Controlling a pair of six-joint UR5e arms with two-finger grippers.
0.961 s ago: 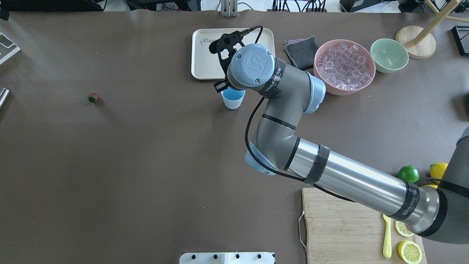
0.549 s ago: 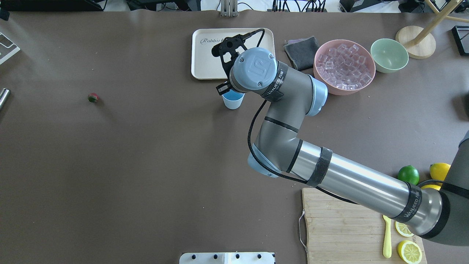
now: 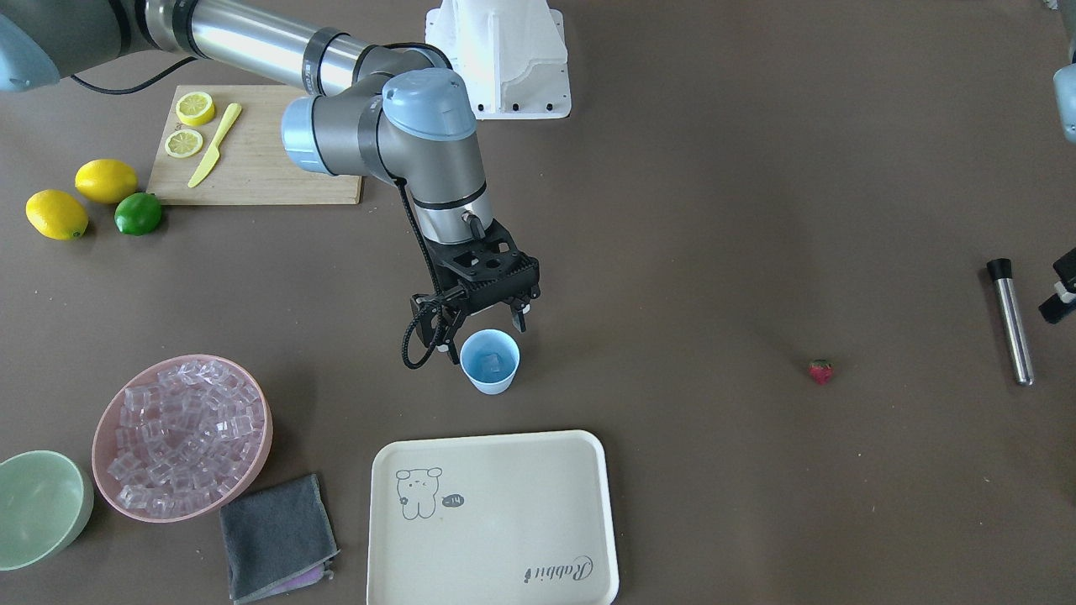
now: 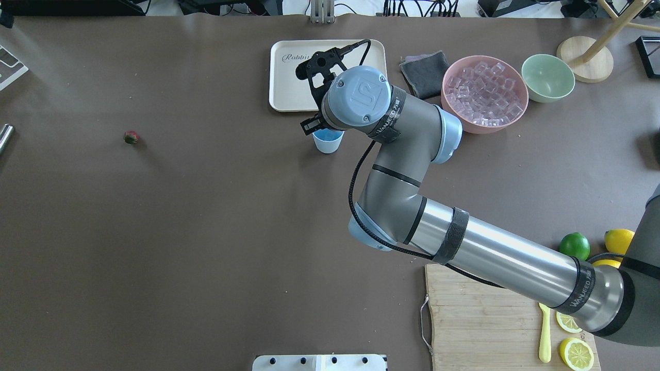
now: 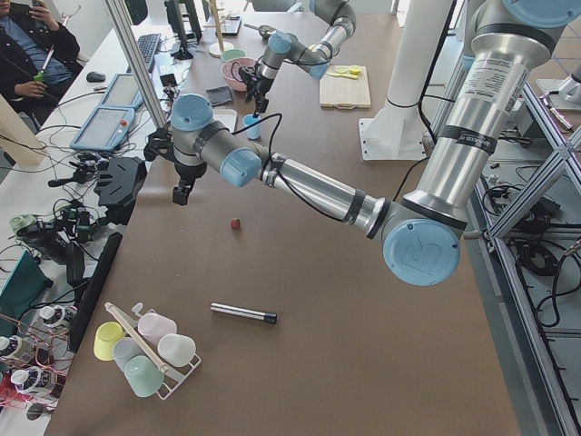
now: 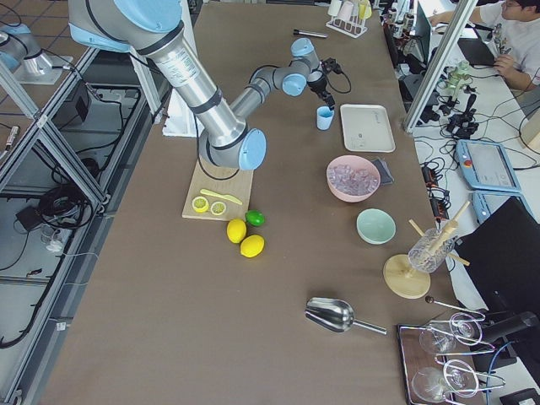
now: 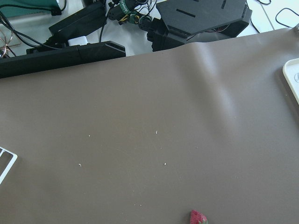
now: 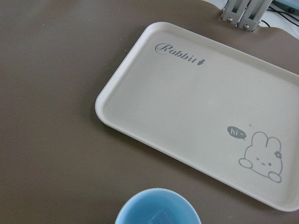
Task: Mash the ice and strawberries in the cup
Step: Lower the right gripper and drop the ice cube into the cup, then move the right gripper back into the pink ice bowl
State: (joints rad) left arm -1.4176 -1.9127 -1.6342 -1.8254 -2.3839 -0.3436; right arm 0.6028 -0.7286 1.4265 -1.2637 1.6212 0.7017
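Note:
The light-blue cup (image 3: 490, 374) stands upright in front of the cream tray; it also shows in the overhead view (image 4: 328, 142) and the right wrist view (image 8: 140, 210). One clear ice cube (image 3: 493, 363) lies inside it. My right gripper (image 3: 482, 329) hangs open and empty just above the cup's rim. More ice (image 3: 181, 437) fills the pink bowl (image 3: 105, 483). The red strawberry (image 3: 820, 370) lies alone on the table far from the cup and shows in the left wrist view (image 7: 198, 218). My left gripper (image 5: 182, 189) hovers near the strawberry; its jaws are unclear.
The cream tray (image 3: 504, 504) lies right beside the cup. A grey cloth (image 3: 273, 538) and pale-green bowl (image 3: 38, 508) sit near the pink bowl. A metal muddler (image 3: 1009, 323) lies beyond the strawberry. The cutting board (image 3: 269, 168) holds lemon slices and a knife, with the lime (image 3: 138, 213) beside it.
My right wrist rose slightly and still covers part of the cup in the overhead view. The cup and strawberry have not moved.

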